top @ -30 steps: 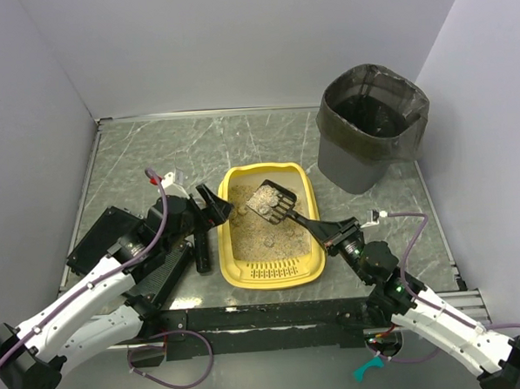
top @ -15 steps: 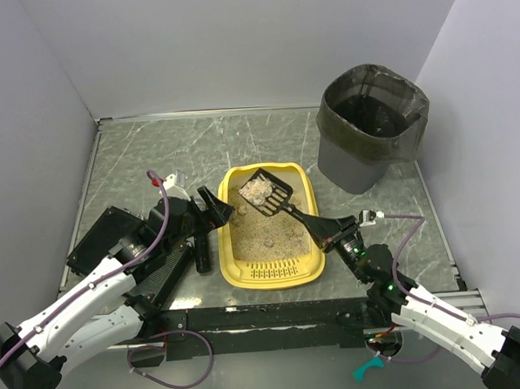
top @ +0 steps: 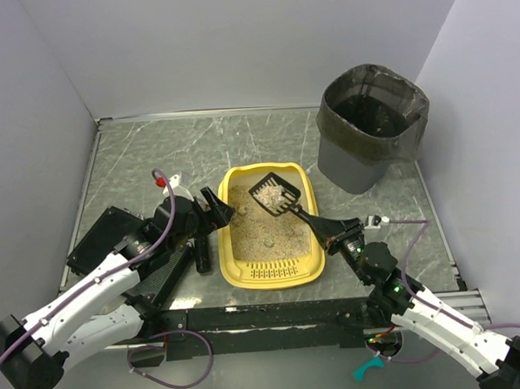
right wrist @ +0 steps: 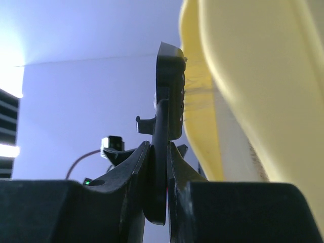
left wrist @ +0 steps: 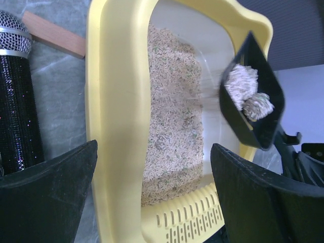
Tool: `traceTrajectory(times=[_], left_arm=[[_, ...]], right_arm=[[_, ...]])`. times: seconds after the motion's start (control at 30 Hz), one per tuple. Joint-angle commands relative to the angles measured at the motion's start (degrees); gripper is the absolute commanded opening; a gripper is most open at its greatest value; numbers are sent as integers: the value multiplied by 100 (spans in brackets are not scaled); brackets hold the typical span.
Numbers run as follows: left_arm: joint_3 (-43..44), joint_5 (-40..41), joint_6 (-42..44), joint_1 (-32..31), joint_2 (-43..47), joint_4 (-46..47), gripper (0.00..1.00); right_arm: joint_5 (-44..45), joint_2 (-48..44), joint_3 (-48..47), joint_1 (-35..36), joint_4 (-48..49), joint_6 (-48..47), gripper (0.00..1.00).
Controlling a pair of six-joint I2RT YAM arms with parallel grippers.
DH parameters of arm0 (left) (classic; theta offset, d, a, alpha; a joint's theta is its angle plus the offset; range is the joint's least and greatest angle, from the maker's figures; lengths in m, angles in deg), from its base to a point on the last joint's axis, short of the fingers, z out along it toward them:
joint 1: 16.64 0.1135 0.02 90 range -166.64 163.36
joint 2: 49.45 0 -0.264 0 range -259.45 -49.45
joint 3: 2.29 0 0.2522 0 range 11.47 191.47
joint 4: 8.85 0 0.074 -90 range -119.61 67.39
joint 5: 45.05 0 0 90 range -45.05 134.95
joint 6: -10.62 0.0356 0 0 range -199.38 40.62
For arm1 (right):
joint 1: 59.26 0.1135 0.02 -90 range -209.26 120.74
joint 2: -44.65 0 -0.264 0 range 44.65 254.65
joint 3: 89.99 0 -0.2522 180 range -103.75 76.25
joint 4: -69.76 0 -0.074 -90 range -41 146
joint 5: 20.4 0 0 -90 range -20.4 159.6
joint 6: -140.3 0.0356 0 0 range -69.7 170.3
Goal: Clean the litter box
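Observation:
The yellow litter box (top: pixel 231 259) lies mid-table with beige litter inside and its slotted grille (top: pixel 274 269) at the near end. My right gripper (top: pixel 330 232) is shut on the handle of a black slotted scoop (top: pixel 275 196), which hangs over the far part of the box. Two litter clumps (left wrist: pixel 246 93) sit in the scoop (left wrist: pixel 263 121). In the right wrist view the scoop (right wrist: pixel 171 96) stands edge-on between my right gripper's jaws (right wrist: pixel 159 152), beside the yellow wall (right wrist: pixel 253 76). My left gripper (top: pixel 215 209) is open, its jaws (left wrist: pixel 152 202) straddling the box's left rim (left wrist: pixel 109 126).
A dark grey bin (top: pixel 371 123) with a bag liner stands at the back right. A black glittery microphone (left wrist: pixel 15 101) and a wooden block (left wrist: pixel 53 34) lie left of the box. A black flat panel (top: pixel 105 242) sits under the left arm. Walls close in on three sides.
The scoop, already raised and loaded, was shaken over the litter. Loose litter has sifted out, leaving clumps in it. The left gripper barely moved.

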Motion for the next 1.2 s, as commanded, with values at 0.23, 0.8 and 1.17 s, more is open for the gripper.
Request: traceTrajectory(times=[0.23,0.8,1.17], left_arm=[[20,159,47,-8,205,102,97],[-94,211,57,1,249,32,97],[-33,194,100,10,134,-83,97]], right_arm=[[227,-28,-701,-72,-356,-530,0],[99,191,-1161,-116,-1066,-864,0],[500,262,-1897,-160,-2263,-1208,0]])
